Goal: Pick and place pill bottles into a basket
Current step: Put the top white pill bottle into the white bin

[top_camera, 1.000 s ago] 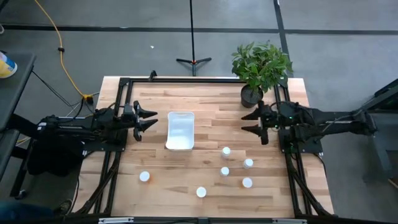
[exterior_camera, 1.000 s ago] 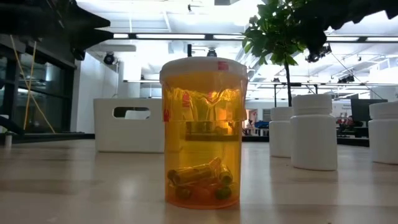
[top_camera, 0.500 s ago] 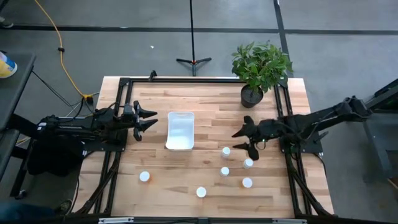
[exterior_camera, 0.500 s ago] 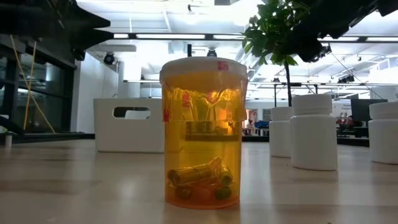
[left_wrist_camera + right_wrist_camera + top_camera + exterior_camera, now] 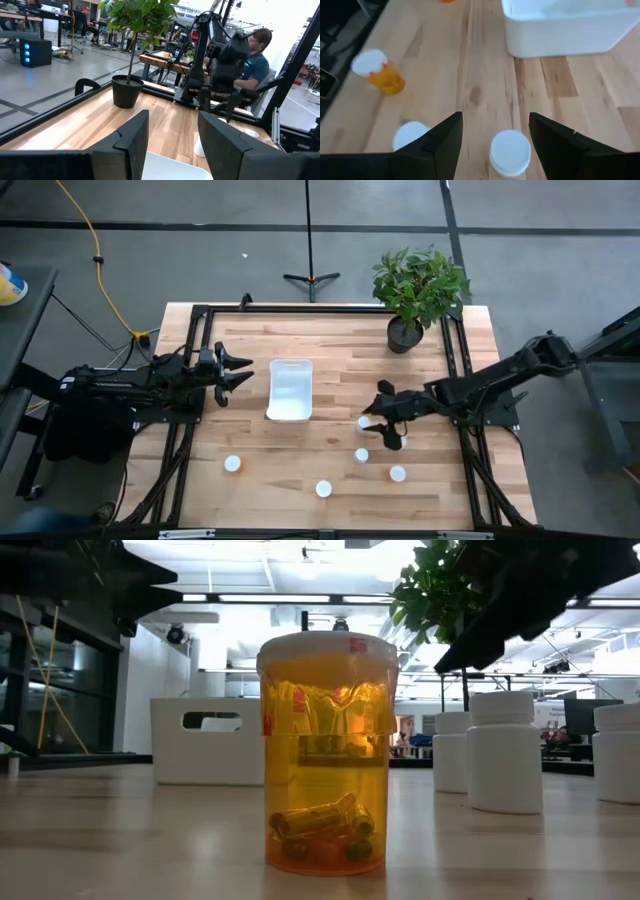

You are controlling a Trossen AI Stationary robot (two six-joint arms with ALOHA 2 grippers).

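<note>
Several small bottles with white caps stand upright on the wooden table [image 5: 330, 340] at its near right. Some have white bodies [image 5: 505, 752] and some orange ones [image 5: 325, 752]. The white basket [image 5: 290, 390] stands at the middle left on its base. My right gripper [image 5: 374, 418] is open over the bottle group. In the right wrist view [image 5: 495, 116] its fingers stand on either side of one white bottle [image 5: 510, 151] [image 5: 364, 423] without touching it. My left gripper [image 5: 247, 372] is open and empty, left of the basket.
A dark plant pot [image 5: 403, 335] with a leafy plant stands at the far right corner. Other bottles stand close by the right gripper [image 5: 409, 136] [image 5: 377, 72]. Black frame rails [image 5: 195, 340] run along the table's edges. A person [image 5: 255, 60] sits beyond the table.
My right gripper has gone from beside the plant pot toward the table's near and left edges and down, over the bottle group, and stays open. The bottles and the basket have kept still.
</note>
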